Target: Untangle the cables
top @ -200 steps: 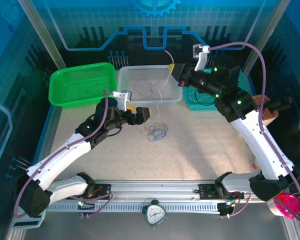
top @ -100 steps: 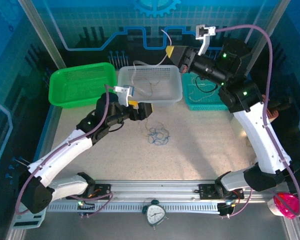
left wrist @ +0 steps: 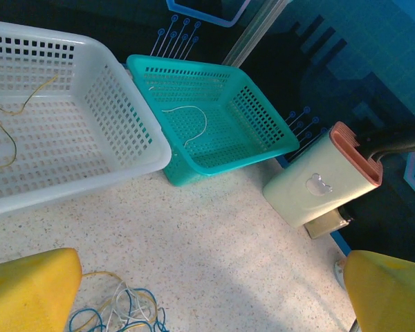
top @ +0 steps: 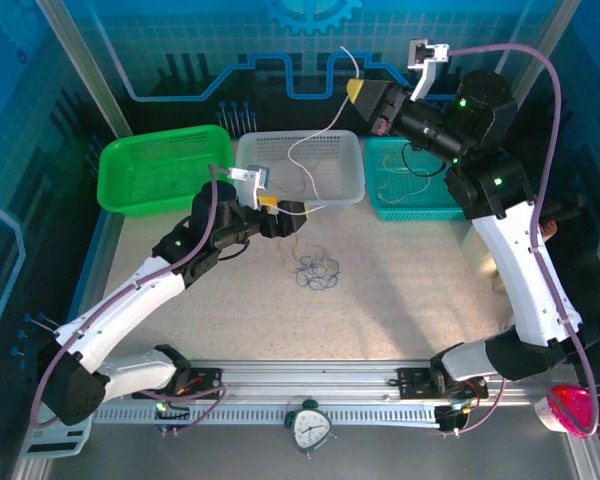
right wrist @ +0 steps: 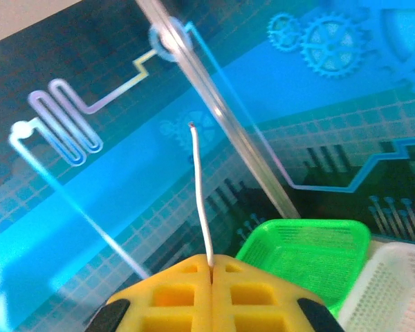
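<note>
**White strand lifted clear of the knot**

The right end effector [top: 358,90] has climbed up and back towards the rear wall over the last second, and it is clamped on the whitish cable [top: 315,140]. In the right wrist view its yellow fingers [right wrist: 173,277] are pressed together, with a short stub of the cable [right wrist: 200,200] poking up between them. A second ago that cable hung straight down to the tangle [top: 315,270]. Now it curves in the air over the white basket [top: 248,160], and its low end sits near the left end effector [top: 288,212]; whether they touch I cannot tell.

The left end effector hovers near the front rim of the white basket, spread wide and holding nothing. It has edged a little upwards. The left wrist view shows the remaining blue and pale loops [left wrist: 117,315] on the worktop [top: 400,290], just beside one yellow finger [left wrist: 28,290].

This looks like one cable separated from the knot, with the blue and yellow-tan ones still wound together. The teal basket [left wrist: 214,124] already holds a whitish strand [left wrist: 187,121], so the lifted cable probably belongs there. A yellow-tan strand [left wrist: 7,131] lies in the white basket.
</note>
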{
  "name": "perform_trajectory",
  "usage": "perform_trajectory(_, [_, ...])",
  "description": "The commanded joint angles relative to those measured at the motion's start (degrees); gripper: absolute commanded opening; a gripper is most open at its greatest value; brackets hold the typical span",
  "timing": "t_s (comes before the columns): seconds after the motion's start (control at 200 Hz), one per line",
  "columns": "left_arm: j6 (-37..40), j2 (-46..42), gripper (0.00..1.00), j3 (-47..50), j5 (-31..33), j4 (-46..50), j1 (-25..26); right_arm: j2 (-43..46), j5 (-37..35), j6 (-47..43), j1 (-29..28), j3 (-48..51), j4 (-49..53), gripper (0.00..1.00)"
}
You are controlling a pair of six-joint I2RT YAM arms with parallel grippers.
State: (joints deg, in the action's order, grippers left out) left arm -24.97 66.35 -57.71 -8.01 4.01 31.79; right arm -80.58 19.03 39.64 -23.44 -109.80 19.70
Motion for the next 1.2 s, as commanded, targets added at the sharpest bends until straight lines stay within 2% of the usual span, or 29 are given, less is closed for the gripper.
perform_trajectory(0.0, [1.0,-1.6,0.98,0.7,-0.3,-1.1,0.3,1.7,-2.6,0.3,3.3,2.9,-1.3,0.00])
perform_trajectory(0.23, [1.1,-2.1,0.99,1.3,0.2,-0.6,0.4,3.0,-11.2,-3.3,9.5,6.6,-1.6,0.00])
perform_trajectory(0.4, [1.2,-2.3,0.99,1.6,0.5,-0.3,0.4,2.5,-24.8,-9.9,10.8,7.0,-0.9,0.00])
perform_trajectory(0.475, [1.2,-2.4,0.99,1.6,0.6,-0.1,0.4,1.6,-28.5,-11.2,12.3,7.2,-1.4,0.00])
perform_trajectory(0.75, [1.3,-2.8,0.99,1.7,0.9,0.3,0.4,-4.5,-34.5,-14.4,15.3,5.5,-2.3,0.00])
perform_trajectory(1.035, [1.7,-3.7,0.99,1.9,1.3,1.3,0.4,-6.3,-42.3,-15.7,15.2,13.6,-6.2,0.00])
perform_trajectory(1.195, [1.8,-4.0,0.99,2.1,1.3,1.6,0.4,-8.0,-44.1,-16.1,15.2,16.9,-7.2,0.00])
